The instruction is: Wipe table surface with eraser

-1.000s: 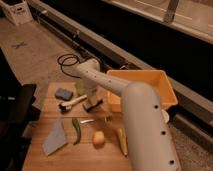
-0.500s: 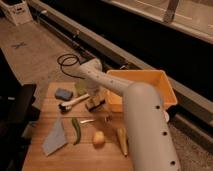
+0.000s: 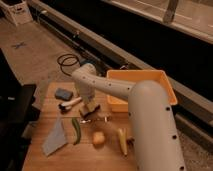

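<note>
A: Where is the hand [image 3: 91, 106] right now?

B: Low over the middle of the worktop [image 3: 50, 160], just left of the orange bin [image 3: 145, 80]. A small block, which I take to be the eraser [image 3: 91, 109], sits right under the fingertips, touching the wood or close to it.

A: Is it gripped?

B: I cannot tell. The fingers are closed, but whether they have hold of the block stays hidden from this side.

A: So how should the wipe go?

B: My judgement: keep the block's broad face flat on the planks, press lightly and evenly, and pull in straight strokes along the grain. A tilted face would skip over the gaps between planks.

A: Anything in the way?

B: Plenty. The brush [image 3: 70, 103] lies just beside the hand on the left, with the blue sponge [image 3: 63, 93] beyond it. Nearer the camera are a green pod [image 3: 76, 131], a grey cloth [image 3: 55, 138], a yellowish lump [image 3: 98, 138] and a banana [image 3: 121, 141]. Short strokes around the hand, clear of the white utensil just in front, look safest; a long sweep would likely push 1 of these off.
</note>
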Robot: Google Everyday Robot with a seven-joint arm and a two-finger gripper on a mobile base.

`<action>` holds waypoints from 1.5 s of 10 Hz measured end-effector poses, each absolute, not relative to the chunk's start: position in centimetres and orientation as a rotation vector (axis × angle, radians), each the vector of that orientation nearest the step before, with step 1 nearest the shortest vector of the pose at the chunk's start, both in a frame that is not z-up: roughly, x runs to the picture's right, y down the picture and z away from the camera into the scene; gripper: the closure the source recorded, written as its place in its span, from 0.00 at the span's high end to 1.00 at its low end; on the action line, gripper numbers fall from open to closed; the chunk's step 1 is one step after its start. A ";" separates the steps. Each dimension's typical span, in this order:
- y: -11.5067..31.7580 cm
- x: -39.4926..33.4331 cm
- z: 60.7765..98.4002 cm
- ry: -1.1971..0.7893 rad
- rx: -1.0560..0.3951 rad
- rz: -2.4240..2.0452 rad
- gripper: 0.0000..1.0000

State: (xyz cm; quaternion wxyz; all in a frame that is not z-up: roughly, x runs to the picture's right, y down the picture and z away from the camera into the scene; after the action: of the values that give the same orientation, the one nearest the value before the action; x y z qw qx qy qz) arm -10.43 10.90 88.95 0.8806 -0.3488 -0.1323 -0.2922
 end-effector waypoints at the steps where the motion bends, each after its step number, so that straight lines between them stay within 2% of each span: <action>1: 10.9 -10.7 88.7 -0.287 -0.724 -0.622 0.00; 3: 10.5 -12.1 88.8 -0.305 -0.712 -0.651 0.00; 5: 9.4 -12.5 90.4 -0.307 -0.704 -0.655 0.00; 9: 8.6 -10.8 92.2 -0.269 -0.714 -0.613 0.00; 12: 9.8 -4.6 90.8 -0.186 -0.730 -0.494 0.00; 15: 11.3 -4.4 89.1 -0.192 -0.731 -0.485 0.00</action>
State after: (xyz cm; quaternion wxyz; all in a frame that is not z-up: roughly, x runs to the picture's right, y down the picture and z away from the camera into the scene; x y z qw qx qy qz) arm -4.38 11.28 89.06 0.9010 -0.3531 -0.0930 -0.2342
